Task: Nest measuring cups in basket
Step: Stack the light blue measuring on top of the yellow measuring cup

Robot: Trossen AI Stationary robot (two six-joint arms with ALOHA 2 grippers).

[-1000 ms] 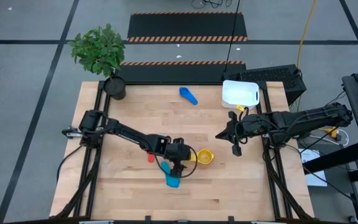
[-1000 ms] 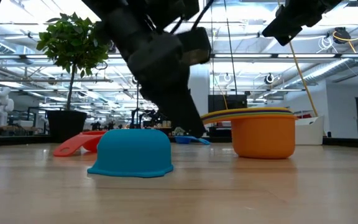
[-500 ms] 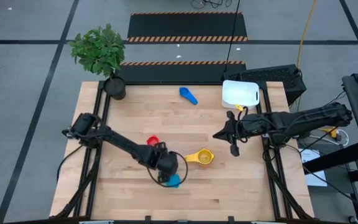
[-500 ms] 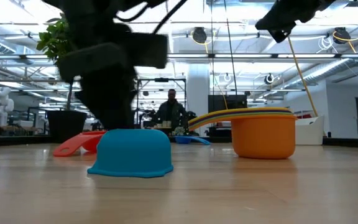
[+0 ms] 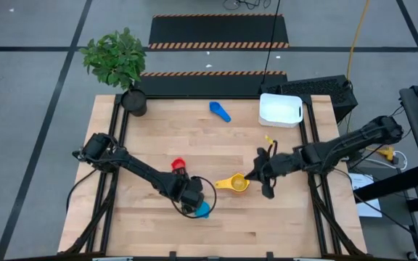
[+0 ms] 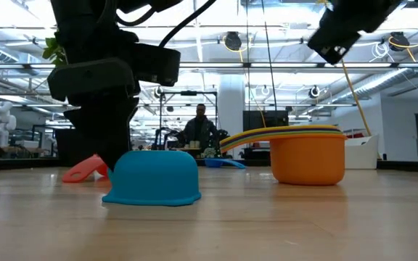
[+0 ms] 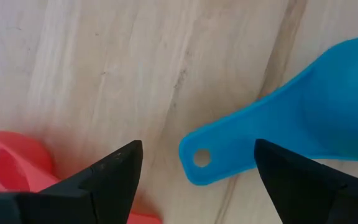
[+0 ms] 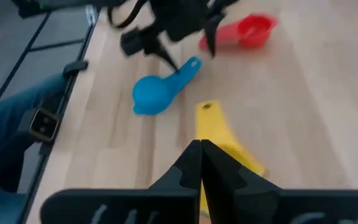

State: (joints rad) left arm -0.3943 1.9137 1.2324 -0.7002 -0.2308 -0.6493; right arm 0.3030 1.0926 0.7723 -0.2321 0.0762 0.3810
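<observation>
My left gripper (image 5: 189, 197) (image 7: 197, 146) is open and low over the table. Its fingers stand on either side of the handle end (image 7: 199, 160) of the light blue cup (image 5: 202, 210) (image 6: 154, 177), without touching it. That cup rests mouth down on its rim. The red cup (image 5: 178, 167) (image 7: 5, 163) lies just beside it. My right gripper (image 5: 258, 177) (image 8: 201, 146) is shut and hovers above the nested stack, an orange cup (image 6: 307, 158) with the yellow one (image 5: 236, 184) (image 8: 215, 127) inside. A mid blue cup (image 5: 220, 111) lies far off. The white basket (image 5: 280, 109) sits at the far right.
A potted plant (image 5: 122, 65) stands at the table's far left corner. Bare wood lies between the stack and the basket and along the near edge. A person (image 6: 200, 130) stands in the room beyond the table.
My left gripper has moved from beside the yellow stack toward the table's left and near edge, coming down at the light blue cup's handle. My right gripper has travelled from near the basket toward the near edge and left, arriving over the stack.
</observation>
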